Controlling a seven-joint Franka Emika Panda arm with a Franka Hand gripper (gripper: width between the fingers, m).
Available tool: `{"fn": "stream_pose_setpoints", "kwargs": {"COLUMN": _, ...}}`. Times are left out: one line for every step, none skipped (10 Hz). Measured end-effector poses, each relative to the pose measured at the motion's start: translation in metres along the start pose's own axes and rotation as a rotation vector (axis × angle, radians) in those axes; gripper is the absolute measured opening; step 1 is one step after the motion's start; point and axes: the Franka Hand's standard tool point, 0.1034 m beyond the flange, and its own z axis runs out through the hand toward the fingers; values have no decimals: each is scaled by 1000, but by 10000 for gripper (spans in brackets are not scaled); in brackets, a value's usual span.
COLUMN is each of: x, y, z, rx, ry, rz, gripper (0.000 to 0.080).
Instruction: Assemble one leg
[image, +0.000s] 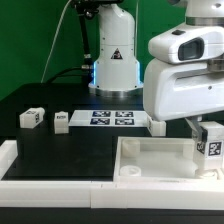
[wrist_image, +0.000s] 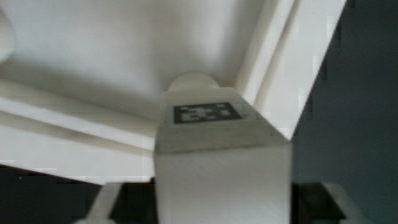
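Note:
My gripper (image: 208, 128) is shut on a leg (image: 209, 140), a chunky white post with a black-and-white tag. It holds the leg upright over the right corner of the large white panel (image: 150, 160), which has a raised rim. In the wrist view the leg (wrist_image: 217, 140) runs out from between my fingers, with its tagged end close to the panel's rim (wrist_image: 267, 70). Whether the leg touches the panel cannot be told. Two more legs (image: 31, 118) (image: 62, 120) lie on the black table at the exterior view's left.
The marker board (image: 112, 118) lies flat behind the panel, in front of the arm's base (image: 113, 70). A low white border (image: 40, 180) runs along the table's front edge. A further white part (image: 157, 126) shows beside the marker board.

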Motion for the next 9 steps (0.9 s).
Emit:
{"fn": "stream_pose_setpoints", "kwargs": {"x": 0, "y": 0, "z": 0, "rx": 0, "ry": 0, "rz": 0, "gripper": 292}}
{"fn": "stream_pose_setpoints", "kwargs": {"x": 0, "y": 0, "z": 0, "rx": 0, "ry": 0, "rz": 0, "gripper": 292}}
{"fn": "stream_pose_setpoints", "kwargs": {"x": 0, "y": 0, "z": 0, "rx": 1, "ry": 0, "rz": 15, "gripper": 292}}
{"fn": "stream_pose_setpoints", "kwargs": {"x": 0, "y": 0, "z": 0, "rx": 2, "ry": 0, "rz": 25, "gripper": 292}}
{"fn": "stream_pose_setpoints", "kwargs": {"x": 0, "y": 0, "z": 1, "rx": 5, "ry": 2, "rz": 88, "gripper": 292}}
{"fn": "stream_pose_setpoints", "kwargs": {"x": 2, "y": 3, "z": 2, "rx": 15, "ry": 22, "rz": 286, "gripper": 292}}
{"fn": "stream_pose_setpoints", "kwargs": {"x": 3, "y": 6, "z": 2, "rx": 18, "ry": 42, "rz": 461, "gripper": 292}}
{"fn": "stream_pose_setpoints", "kwargs": {"x": 2, "y": 8, "z": 3, "rx": 18, "ry": 57, "rz": 613, "gripper": 292}}
{"fn": "stream_pose_setpoints", "kwargs": {"x": 2, "y": 9, "z": 3, "rx": 17, "ry": 63, "rz": 751, "gripper": 292}}
